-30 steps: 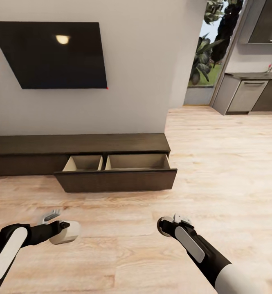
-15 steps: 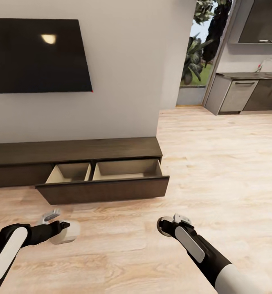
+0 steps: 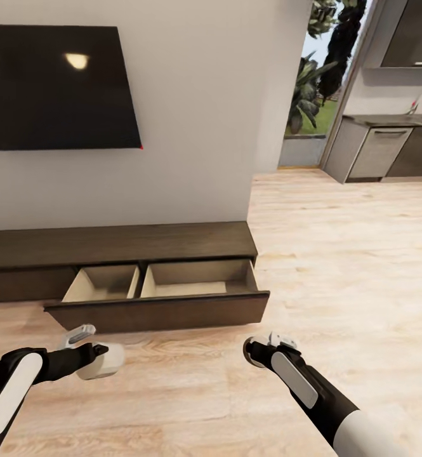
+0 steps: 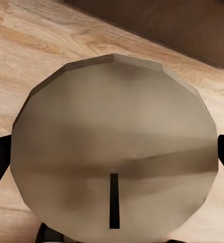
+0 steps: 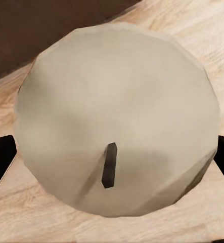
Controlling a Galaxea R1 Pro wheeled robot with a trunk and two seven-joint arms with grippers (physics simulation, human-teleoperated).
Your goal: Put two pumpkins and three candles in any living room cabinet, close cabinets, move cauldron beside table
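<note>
Currently each gripper is clamped on a candle: left gripper (image 3: 77,335) holds one candle (image 4: 114,152), right gripper (image 3: 279,339) the other candle (image 5: 117,116). Likely light, rigid, smooth wax; side grips suit. Cabinet (image 3: 118,244) at 12 o'clock, drawer (image 3: 157,311) pulled out. In wrist views, candles hide most of the fingers.

Both arms reach forward, low, each gripper's jaws clamped on a candle.
</note>
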